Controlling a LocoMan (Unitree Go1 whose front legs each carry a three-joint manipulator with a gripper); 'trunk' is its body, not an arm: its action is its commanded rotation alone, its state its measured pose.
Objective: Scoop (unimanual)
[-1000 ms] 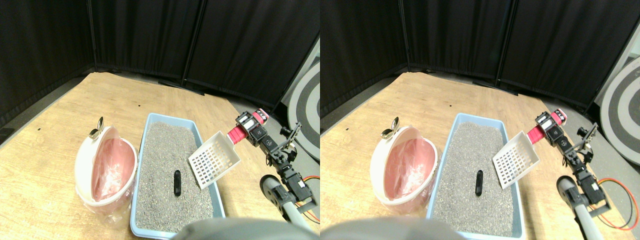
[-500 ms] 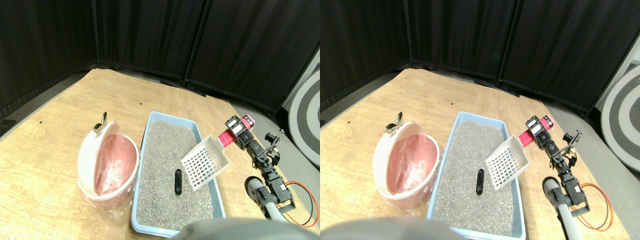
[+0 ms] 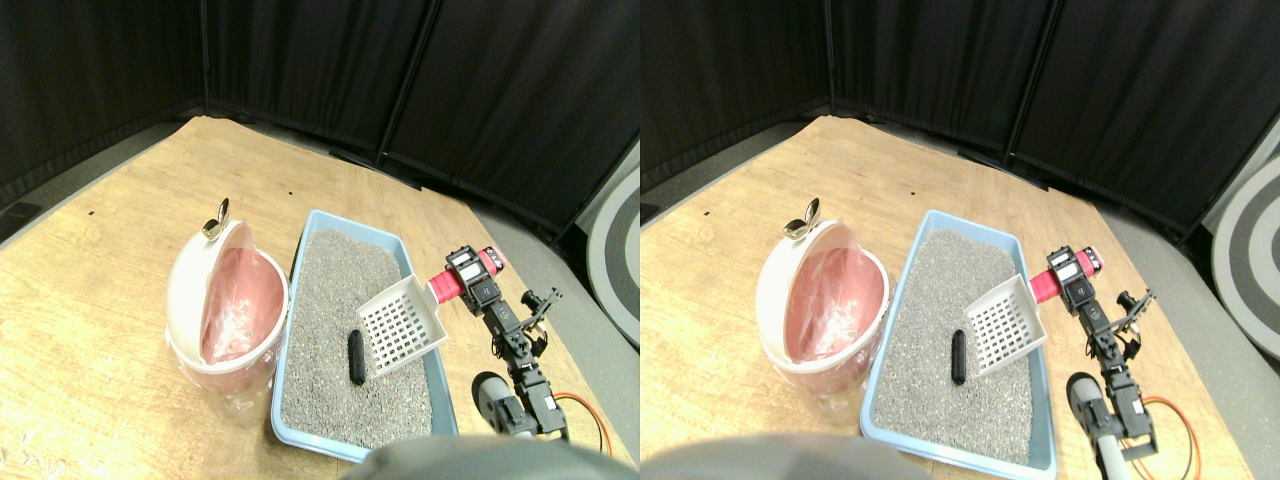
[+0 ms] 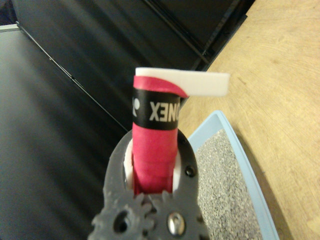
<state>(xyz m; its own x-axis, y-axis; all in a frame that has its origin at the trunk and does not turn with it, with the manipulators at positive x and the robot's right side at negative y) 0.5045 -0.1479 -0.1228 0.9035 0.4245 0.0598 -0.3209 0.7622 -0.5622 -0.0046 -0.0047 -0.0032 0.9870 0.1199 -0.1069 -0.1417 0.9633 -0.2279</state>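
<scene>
White slotted scoop (image 3: pixel 402 325) hangs tilted over the blue litter tray (image 3: pixel 425 375), its long axis running from its red-wrapped handle (image 3: pixel 445 285) down-left toward the dark lump (image 3: pixel 356 357) on the litter. Wrist view: the right gripper (image 4: pixel 154 175) jaws clamp that handle.

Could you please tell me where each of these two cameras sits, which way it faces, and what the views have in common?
Stereo pair view: on the robot's body, looking forward and down at the wooden tabletop, the blue litter tray, the pink lidded bin and the black lump; the right manipulator reaches in from lower right.
Wrist view: behind the right gripper, looking along the red wrapped handle clamped between its jaws.
Shared: the handle of the white slotted scoop, the tray's grey litter, the black curtain.
</scene>
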